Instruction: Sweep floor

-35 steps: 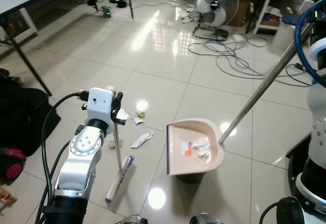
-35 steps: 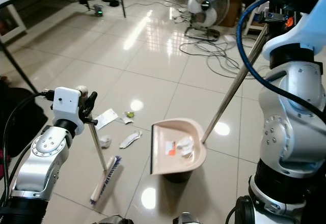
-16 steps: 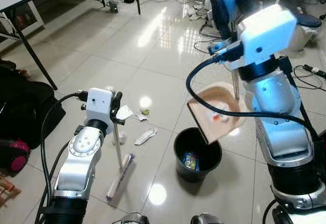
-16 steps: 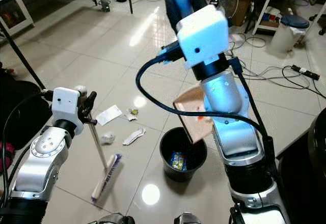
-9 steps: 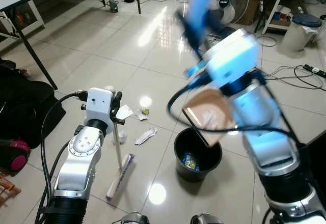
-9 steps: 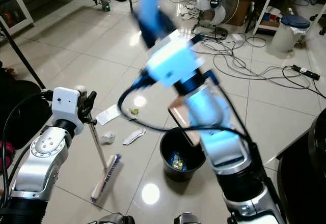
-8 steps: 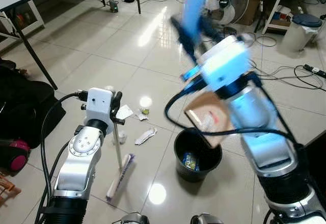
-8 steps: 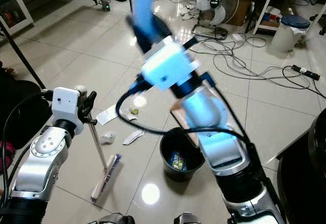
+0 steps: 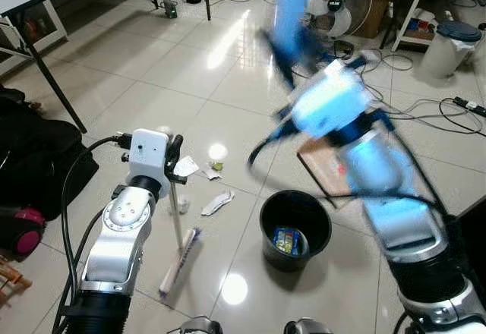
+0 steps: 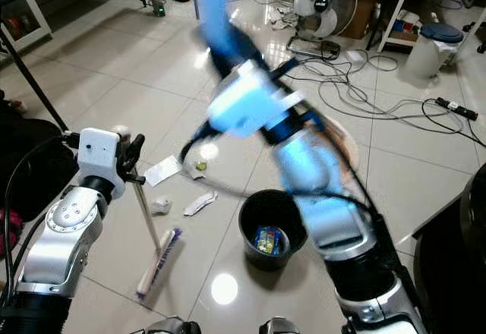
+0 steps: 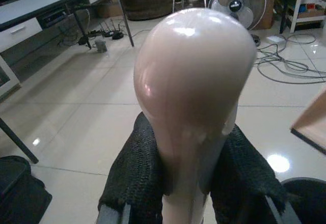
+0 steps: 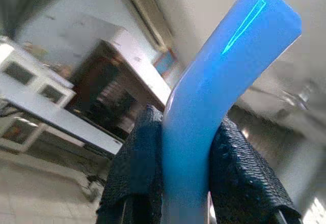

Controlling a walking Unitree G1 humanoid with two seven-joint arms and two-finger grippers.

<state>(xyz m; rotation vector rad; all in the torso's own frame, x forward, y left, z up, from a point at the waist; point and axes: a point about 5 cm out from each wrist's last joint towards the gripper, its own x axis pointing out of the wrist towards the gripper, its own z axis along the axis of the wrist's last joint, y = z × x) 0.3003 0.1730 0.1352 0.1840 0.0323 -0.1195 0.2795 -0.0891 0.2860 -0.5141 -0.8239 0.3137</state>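
Left end effector [image 11: 186, 183]: fingers clamped on the neck of the broom [image 9: 179, 231] handle below its pale knob, holding the stick near upright so the bristle head rests on the floor [image 9: 152, 83] beside the robot.
Bin [image 9: 295, 228]: black, round, open, just ahead of the robot's feet; a wrapper lies inside (set close, seemingly so the pan can be tipped over it).
Right end effector [image 12: 186, 168]: fingers closed around the blue curved grip of the dustpan handle, arm raised and blurred.
Dustpan [image 9: 328, 168]: beige, tilted, hanging just beyond the bin's far rim.
Litter [image 9: 215, 203]: crumpled and flat scraps on the tiles between broom and bin, unswept.
Far floor: fan [image 9: 338, 4], loose cables, desk legs.
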